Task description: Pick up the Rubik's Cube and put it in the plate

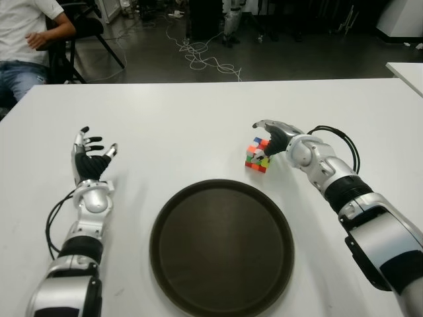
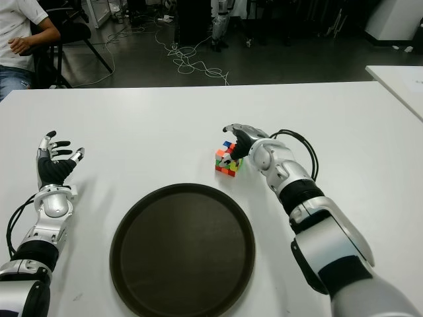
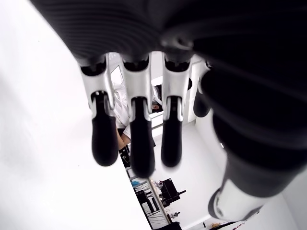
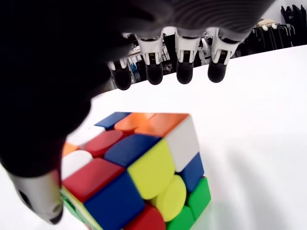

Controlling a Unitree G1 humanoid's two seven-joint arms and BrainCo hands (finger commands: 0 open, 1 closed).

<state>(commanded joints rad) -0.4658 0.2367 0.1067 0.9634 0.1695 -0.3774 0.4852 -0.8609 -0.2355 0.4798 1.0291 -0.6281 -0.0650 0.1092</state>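
Observation:
The Rubik's Cube (image 1: pixel 257 157) stands on the white table (image 1: pixel 198 119), just beyond the far right rim of the round dark plate (image 1: pixel 160 224). My right hand (image 1: pixel 273 136) hovers at the cube's right side and over its top. In the right wrist view its fingers (image 4: pixel 184 71) stretch out straight past the cube (image 4: pixel 139 167), and the thumb sits beside one corner; the hand is open and not closed around the cube. The plate holds nothing. My left hand (image 1: pixel 90 158) is up at the left of the plate, fingers (image 3: pixel 134 143) spread, holding nothing.
A person (image 1: pixel 26 39) sits on a chair beyond the table's far left corner. Cables (image 1: pixel 205 59) lie on the floor behind the table. A second white table edge (image 1: pixel 406 69) shows at the far right.

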